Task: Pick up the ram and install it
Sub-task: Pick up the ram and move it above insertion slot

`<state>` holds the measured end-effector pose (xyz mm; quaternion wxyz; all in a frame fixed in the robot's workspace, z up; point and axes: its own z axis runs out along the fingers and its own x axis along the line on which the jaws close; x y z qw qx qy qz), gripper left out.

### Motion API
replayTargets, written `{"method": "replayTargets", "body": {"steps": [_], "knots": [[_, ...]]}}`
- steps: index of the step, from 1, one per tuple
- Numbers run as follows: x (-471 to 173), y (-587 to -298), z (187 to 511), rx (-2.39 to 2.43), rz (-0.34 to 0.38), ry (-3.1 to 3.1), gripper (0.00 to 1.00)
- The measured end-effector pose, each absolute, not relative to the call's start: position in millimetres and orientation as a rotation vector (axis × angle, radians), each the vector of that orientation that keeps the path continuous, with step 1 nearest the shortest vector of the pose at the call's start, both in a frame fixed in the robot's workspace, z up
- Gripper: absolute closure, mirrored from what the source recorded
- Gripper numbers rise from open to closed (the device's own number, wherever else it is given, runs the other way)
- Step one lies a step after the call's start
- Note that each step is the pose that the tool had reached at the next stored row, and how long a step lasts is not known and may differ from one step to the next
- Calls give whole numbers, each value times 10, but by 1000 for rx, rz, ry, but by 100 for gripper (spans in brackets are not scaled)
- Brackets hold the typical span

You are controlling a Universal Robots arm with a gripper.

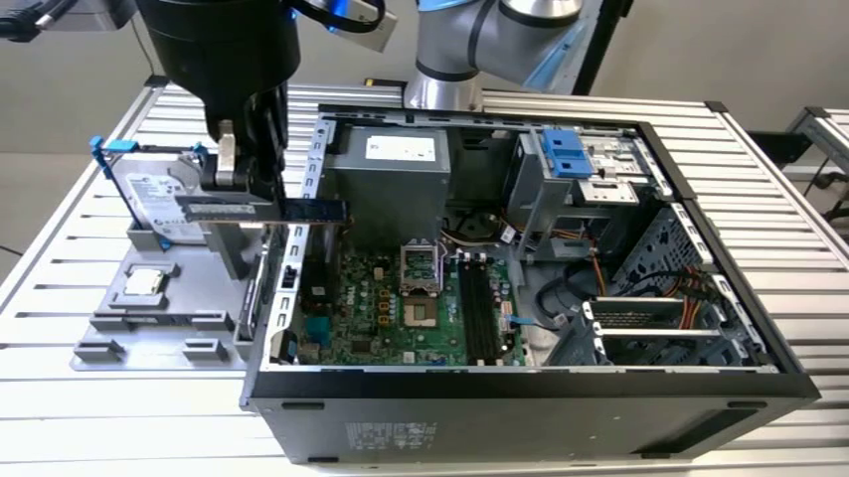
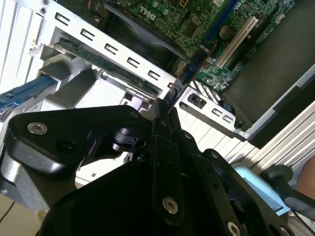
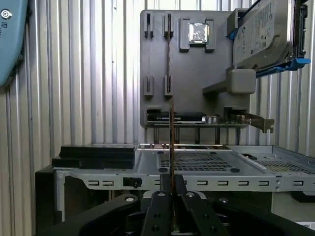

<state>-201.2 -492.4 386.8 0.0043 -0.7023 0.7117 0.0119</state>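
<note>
Items counted: one black two-finger gripper [image 1: 250, 189] on one robot arm. One ram [image 1: 298, 210], a long, thin blue-green memory stick with dark chips. One open black desktop computer case [image 1: 531, 397]. One grey plastic parts fixture [image 1: 146, 328].

Gripper state: the jaws are clamped on the ram. In both wrist views the board shows edge-on [image 3: 171, 142] [image 2: 194, 64], pinched between the fingertips.

Ram position: it is held level in the air over the case wall on the exterior view's left, between the fixture and the green motherboard [image 1: 385, 318]. It is well apart from the long black memory slots [image 1: 478, 308], whose number I cannot tell.

On the fixture: one silver hard drive in a blue frame [image 1: 153, 199], standing on edge, and one small square silver processor chip [image 1: 143, 283], lying flat.

Labels: the hard drive carries a white label, and so does the one grey metal power supply box [image 1: 385, 184].

Surface: a table of silver ribbed aluminium slats [image 1: 743, 199] bears the case and the fixture.
</note>
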Motion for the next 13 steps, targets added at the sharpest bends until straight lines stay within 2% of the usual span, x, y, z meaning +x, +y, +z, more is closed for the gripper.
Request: {"method": "replayTargets", "body": {"steps": [13], "knots": [[-1927,-4902,3867,-2201,37,2230,100]]}}
